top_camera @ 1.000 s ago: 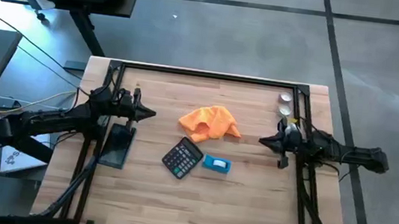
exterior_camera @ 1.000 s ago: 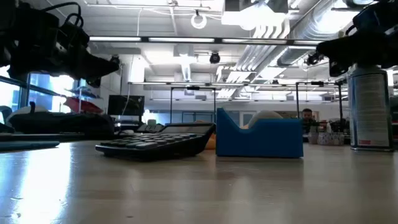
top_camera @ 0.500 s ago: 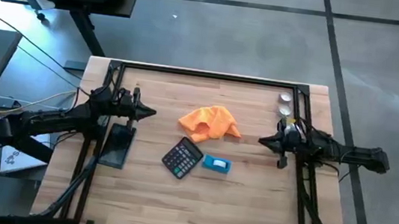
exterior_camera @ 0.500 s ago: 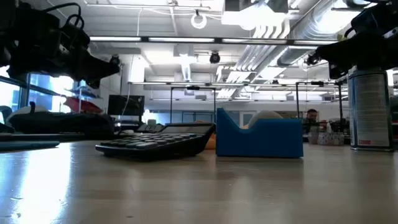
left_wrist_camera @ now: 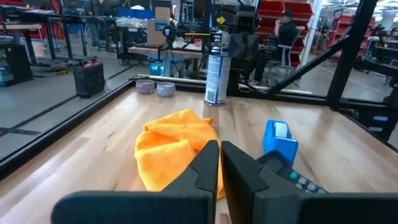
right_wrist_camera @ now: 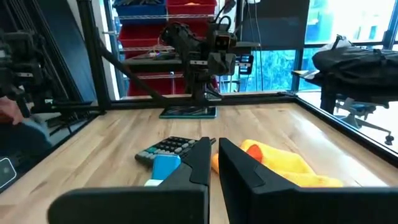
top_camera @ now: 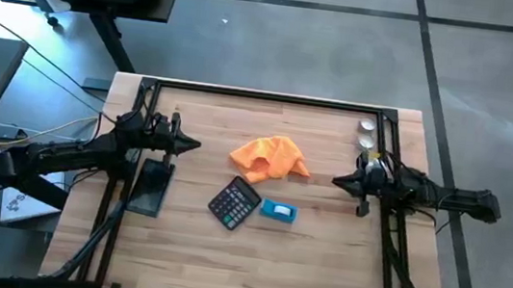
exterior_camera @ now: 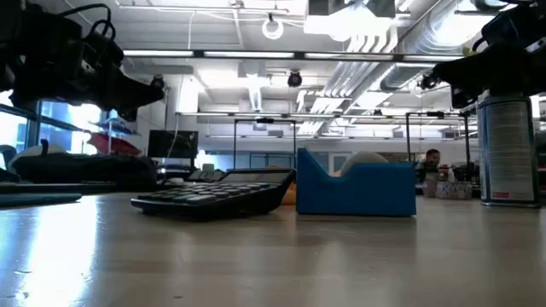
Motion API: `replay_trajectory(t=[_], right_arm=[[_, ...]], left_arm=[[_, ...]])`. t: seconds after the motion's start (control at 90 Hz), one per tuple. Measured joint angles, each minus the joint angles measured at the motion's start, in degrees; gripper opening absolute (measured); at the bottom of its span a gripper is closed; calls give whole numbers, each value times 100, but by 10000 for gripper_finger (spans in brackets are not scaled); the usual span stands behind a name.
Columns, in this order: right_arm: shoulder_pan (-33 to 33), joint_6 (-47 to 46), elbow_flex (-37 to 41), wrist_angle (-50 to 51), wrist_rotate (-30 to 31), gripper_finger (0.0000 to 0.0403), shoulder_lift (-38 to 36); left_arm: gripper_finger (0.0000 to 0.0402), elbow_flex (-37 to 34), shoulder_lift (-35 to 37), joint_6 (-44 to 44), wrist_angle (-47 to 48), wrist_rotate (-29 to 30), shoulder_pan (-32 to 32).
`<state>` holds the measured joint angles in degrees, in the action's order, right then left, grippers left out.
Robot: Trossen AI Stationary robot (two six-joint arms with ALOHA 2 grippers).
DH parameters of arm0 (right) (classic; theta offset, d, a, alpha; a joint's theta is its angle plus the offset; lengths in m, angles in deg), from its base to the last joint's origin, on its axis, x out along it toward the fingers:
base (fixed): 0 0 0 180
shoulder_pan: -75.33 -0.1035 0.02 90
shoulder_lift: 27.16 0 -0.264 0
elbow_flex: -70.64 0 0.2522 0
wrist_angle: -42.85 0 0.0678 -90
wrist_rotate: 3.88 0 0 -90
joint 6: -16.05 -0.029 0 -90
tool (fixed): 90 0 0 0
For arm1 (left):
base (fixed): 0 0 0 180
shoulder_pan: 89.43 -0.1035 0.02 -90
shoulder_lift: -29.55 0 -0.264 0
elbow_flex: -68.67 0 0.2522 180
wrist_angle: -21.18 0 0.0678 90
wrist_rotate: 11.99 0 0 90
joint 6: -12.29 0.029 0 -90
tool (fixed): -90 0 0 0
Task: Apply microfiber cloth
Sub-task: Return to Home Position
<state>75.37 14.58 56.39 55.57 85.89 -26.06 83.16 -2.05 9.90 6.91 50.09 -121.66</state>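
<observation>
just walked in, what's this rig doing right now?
Nothing is being held. The crumpled bright orange microfiber cloth lies loose in the middle of the wooden table, near the black calculator and the small blue-and-white tape dispenser. The left gripper and right gripper hover at opposite sides, both shut and empty, pointing toward the cloth.

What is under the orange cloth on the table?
The microfiber cloth lies crumpled on the wooden table, with bare wood showing round its edges. Nothing pokes out from beneath. Its folds hide anything below, so that cannot be checked.
</observation>
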Motion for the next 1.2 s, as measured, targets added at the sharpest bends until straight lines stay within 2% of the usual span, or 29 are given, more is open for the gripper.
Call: replay_trajectory(t=[1.033,1.2], right_arm=[[0,0,2,0,0,0,1],[0,0,1,-2,0,0,0]], left_arm=[[0,0,0,7,0,2,2],[0,0,-5,7,-2,-12,189]])
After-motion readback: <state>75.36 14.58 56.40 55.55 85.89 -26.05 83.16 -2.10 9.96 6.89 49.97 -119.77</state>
